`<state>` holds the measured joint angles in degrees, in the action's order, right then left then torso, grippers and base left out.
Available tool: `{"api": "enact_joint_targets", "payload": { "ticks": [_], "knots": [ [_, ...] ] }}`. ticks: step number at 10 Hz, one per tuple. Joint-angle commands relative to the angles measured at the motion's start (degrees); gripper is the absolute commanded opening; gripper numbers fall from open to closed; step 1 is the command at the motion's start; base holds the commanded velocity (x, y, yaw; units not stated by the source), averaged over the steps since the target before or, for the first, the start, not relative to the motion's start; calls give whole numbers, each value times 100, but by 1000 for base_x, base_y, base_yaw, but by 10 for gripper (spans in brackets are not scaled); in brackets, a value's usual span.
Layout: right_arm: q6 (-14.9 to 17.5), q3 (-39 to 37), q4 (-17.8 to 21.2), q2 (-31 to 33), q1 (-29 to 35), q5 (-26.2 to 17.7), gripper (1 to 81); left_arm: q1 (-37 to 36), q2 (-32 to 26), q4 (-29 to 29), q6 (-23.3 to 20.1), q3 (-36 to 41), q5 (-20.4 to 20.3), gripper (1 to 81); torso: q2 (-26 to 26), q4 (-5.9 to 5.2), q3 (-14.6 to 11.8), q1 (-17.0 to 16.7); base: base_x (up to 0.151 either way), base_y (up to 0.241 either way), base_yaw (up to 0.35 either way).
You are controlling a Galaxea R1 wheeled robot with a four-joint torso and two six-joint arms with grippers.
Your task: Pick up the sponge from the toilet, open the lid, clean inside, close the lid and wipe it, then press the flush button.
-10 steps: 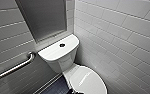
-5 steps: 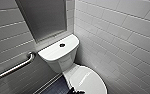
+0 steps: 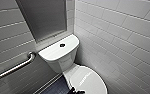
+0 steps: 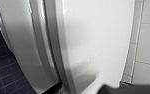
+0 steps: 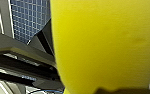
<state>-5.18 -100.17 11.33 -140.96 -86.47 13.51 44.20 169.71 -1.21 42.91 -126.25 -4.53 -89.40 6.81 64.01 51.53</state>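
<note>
Sponge (image 5: pixel 103 42) sits pressed in the right gripper's closed grip, carried clear of the toilet (image 3: pixel 66 65), I'd judge to keep it ready for the bowl. The lid (image 3: pixel 88 80) lies shut, and the flush button (image 3: pixel 62 45) sits on the tank (image 3: pixel 53 52). The left gripper (image 3: pixel 76 91) hovers at the lid's near rim, likely to lift it; its fingers are spread wide.

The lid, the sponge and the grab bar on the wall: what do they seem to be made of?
Lid: smooth, glossy white with bright reflections; hard plastic or ceramic, cannot tell which. Sponge: bright yellow, matte, slightly dimpled surface; likely soft foam. Grab bar: silvery, shiny tube; probably metal.
</note>
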Motion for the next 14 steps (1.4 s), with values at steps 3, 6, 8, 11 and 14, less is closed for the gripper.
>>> {"api": "enact_joint_targets", "payload": {
  "ticks": [3,6,8,11,14],
  "knots": [
    [0,130,-104,180,46,-454,10,-197,617,-2,-2,-796,93,811,0,0,-2,0,0,0,0],
    [8,-28,-104,57,63,-463,10,-48,468,6,16,-656,-241,811,-2,-5,-9,-11,0,0,0],
    [8,-19,-104,30,55,-463,10,-82,99,15,16,82,-399,811,-2,-5,-9,-11,0,0,0],
    [17,8,-113,4,63,-463,10,-188,-68,15,85,522,-469,811,-2,-2,-6,-9,0,0,0],
    [17,-1,-113,-5,80,-463,10,-285,-6,-2,112,504,-452,811,-2,-2,-2,-9,0,0,0]
  ]
}}
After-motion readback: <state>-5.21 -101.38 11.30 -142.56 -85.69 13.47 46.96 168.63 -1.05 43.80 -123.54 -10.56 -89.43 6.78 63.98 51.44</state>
